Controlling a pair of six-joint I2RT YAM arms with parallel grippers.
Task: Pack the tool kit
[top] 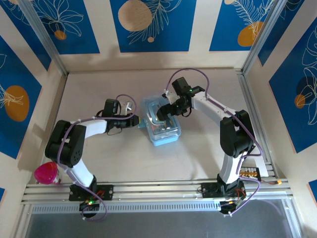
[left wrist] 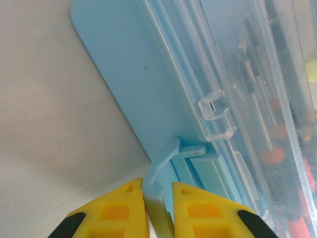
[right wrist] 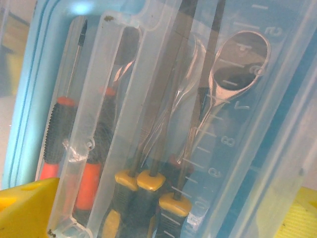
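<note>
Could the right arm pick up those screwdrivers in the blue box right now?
Probably not. The clear lid lies shut over the screwdrivers, so the right arm's open fingers would meet plastic. The lid would have to be lifted first.

Translucent light-blue case (top: 166,135) (yellow fingers (left wrist: 119,216), black-tipped)

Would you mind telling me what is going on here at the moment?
Two robot arms are finishing packing a tool kit. The left gripper is pinched on the latch at the edge of the light-blue case, whose clear lid is down. The right gripper hangs open over the lid, with screwdrivers and a wrench visible inside. The latch does not look snapped shut yet.
</note>
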